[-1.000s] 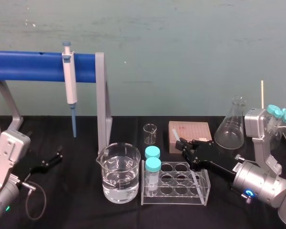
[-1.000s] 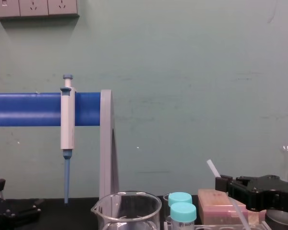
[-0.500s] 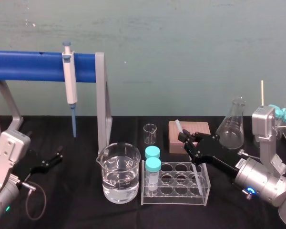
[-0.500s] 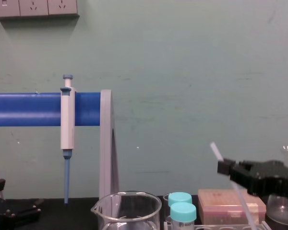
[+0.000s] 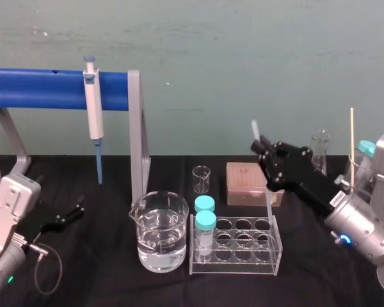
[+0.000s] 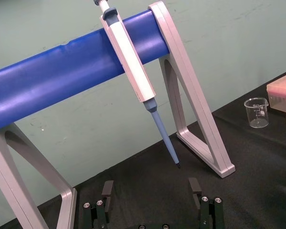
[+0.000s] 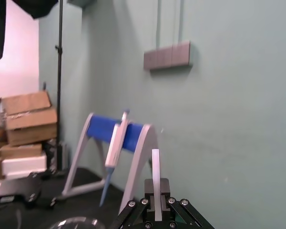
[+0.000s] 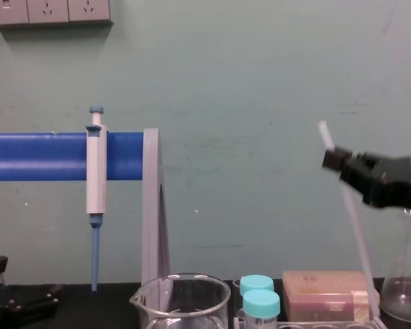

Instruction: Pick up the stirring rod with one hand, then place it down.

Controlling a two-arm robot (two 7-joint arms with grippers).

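Right pincer [image 5: 262, 148], clamped on the stirring rod [image 5: 268, 197], has risen in the head view from low behind the tube rack [image 5: 237, 265] to well above it. In the chest view the rod hangs steeply, its lower end near the rack's top right. The left wrist view shows the left pincer [image 6: 151, 191] parked on the counter [image 6: 257, 191] left of the rack, fingers apart. The pick-up looks done; placing remains.
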